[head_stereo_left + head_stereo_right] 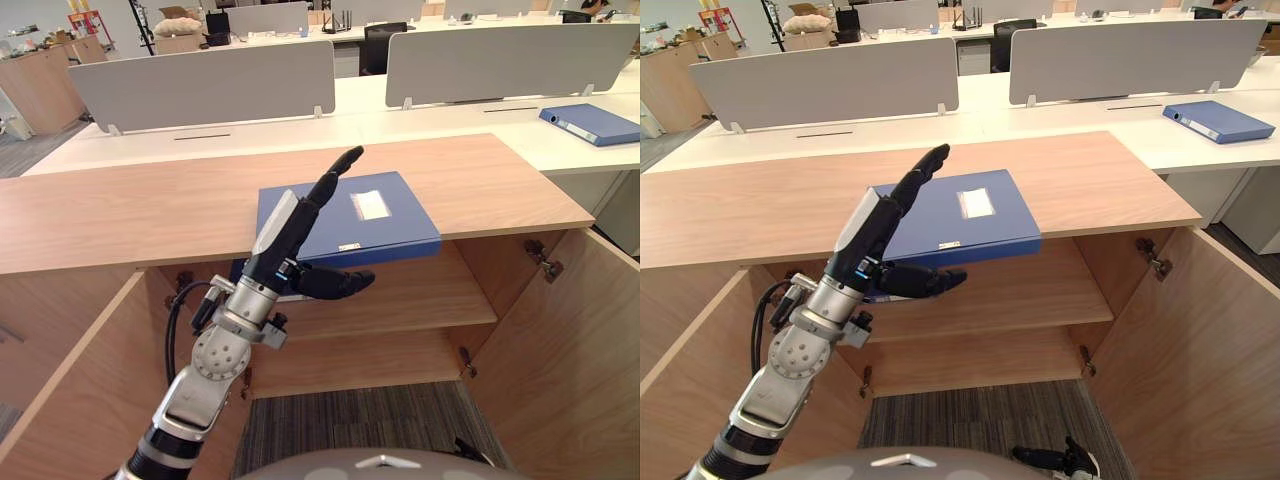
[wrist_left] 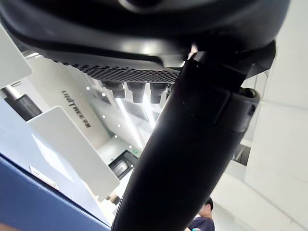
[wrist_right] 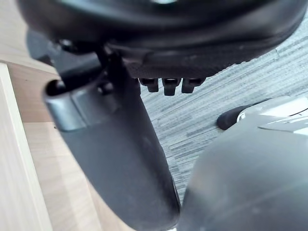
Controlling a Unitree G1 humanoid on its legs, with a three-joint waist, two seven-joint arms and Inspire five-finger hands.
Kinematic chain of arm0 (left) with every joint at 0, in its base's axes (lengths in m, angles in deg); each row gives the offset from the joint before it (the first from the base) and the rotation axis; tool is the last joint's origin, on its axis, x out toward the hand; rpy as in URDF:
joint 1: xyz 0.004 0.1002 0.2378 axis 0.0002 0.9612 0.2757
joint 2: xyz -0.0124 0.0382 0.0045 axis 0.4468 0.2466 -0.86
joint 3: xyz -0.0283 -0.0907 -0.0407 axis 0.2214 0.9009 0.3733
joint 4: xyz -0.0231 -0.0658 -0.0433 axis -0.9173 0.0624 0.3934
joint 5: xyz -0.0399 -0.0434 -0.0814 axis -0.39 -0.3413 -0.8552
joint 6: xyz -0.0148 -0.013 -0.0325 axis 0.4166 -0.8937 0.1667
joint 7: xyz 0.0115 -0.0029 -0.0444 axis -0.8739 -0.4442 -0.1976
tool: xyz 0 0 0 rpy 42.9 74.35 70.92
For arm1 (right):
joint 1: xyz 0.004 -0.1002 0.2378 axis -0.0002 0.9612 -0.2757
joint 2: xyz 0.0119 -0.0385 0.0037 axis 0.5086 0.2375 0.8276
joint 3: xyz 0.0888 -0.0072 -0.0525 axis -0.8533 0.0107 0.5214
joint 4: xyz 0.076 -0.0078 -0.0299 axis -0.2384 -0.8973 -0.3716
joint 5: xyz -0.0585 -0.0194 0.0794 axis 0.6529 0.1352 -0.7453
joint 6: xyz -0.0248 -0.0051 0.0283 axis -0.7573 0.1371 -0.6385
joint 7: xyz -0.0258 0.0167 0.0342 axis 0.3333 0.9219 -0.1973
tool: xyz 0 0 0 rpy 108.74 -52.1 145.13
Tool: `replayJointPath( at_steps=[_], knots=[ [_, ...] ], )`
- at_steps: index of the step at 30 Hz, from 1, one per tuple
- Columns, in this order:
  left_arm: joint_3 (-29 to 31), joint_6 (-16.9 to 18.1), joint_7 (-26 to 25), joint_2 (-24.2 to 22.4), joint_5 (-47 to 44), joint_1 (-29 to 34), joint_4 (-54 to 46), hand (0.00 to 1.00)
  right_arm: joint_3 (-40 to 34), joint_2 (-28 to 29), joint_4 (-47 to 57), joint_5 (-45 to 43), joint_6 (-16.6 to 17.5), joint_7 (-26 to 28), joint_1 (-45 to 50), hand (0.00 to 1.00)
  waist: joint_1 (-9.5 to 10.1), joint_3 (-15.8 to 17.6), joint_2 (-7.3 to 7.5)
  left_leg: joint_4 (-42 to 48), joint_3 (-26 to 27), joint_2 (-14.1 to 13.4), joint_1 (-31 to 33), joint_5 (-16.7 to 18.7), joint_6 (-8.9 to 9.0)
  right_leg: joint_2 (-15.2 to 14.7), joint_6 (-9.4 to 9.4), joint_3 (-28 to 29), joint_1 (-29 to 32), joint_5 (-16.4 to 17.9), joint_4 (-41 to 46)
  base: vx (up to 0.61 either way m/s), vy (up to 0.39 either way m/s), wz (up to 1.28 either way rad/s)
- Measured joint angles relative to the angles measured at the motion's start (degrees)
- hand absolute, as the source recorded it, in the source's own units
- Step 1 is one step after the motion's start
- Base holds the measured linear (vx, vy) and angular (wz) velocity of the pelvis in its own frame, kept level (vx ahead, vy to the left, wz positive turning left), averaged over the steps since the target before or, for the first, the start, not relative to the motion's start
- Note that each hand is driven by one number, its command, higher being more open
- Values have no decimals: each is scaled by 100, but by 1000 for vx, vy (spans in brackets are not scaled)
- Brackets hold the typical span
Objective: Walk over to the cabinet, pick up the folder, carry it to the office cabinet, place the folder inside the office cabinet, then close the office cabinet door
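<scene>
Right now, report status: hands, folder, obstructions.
Left hand open, raised before the flat blue folder, no grip. Folder lies on wooden cabinet top, overhanging front edge. Right hand low. Cabinet doors open, no obstruction seen.

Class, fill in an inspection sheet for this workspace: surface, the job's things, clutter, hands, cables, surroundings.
Surface: wooden cabinet top, carrying one folder.
Job's things: blue folder lies flat on the cabinet top, its front edge overhanging; cabinet doors both open, with a shelf inside.
Clutter: second blue folder on the white desk behind.
Hands: left hand open, fingers straight, raised in front of the blue folder, thumb below its overhang; contact cannot be told. Right hand low, beside the body.
Cables: black cable looping along the left arm near the wrist.
Surroundings: grey desk screens, black chair, grey carpet.
</scene>
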State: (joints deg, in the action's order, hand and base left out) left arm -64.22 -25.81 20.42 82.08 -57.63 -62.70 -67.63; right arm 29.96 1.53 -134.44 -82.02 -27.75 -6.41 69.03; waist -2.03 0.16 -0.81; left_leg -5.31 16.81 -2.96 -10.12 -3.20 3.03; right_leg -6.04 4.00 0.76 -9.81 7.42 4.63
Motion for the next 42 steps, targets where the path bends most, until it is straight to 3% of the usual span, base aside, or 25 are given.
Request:
replayJointPath(
  at_steps=[9, 17, 26, 38, 39, 42],
  knots=[
    [-377, 7, -509, -95, 1509, -15, 1, 100, 57, 18, -60, 0, 1, -118, -5, 100, -14, -30, 59, 23, -12, 6, 39, -5, -7, -3, 5, -6, 32, -3, -3, -4, -2, 0],
    [-498, -9, -717, -55, 2147, -14, 643, 100, 220, 11, -88, -2, 1, -192, -32, 100, -13, 1, 135, -10, -158, 53, 24, -16, -18, -36, -2, -151, -40, 1, -42, -8, -4, 7],
    [-497, -160, -1076, -48, 2969, 54, 689, 100, 227, 76, -97, -2, 0, -200, -94, 100, -8, 112, 244, -12, -245, 99, 24, -2, -12, -79, -6, -208, -135, -9, -193, -6, -5, 3],
    [-230, -520, -1590, -656, 3524, 304, 1116, 100, 227, 100, -127, -3, 0, -255, -117, 100, -9, 186, 273, -15, -272, 95, 17, 46, 14, -78, -17, -232, -191, -5, -261, 0, 0, 0],
    [-210, -560, -1596, -684, 3557, 304, 1118, 0, 227, 107, -127, -4, 0, -275, -117, 100, -9, 190, 278, -15, -276, 95, 10, 52, 17, -78, -19, -237, -206, -4, -272, 0, 0, 0],
    [-143, -639, -1629, -723, 3746, 304, 1136, 0, 225, 121, -125, -6, 0, -303, -115, 100, -9, 194, 280, -16, -275, 94, -16, 74, 32, -77, -25, -240, -245, 0, -300, 0, 0, 0]
  ],
)
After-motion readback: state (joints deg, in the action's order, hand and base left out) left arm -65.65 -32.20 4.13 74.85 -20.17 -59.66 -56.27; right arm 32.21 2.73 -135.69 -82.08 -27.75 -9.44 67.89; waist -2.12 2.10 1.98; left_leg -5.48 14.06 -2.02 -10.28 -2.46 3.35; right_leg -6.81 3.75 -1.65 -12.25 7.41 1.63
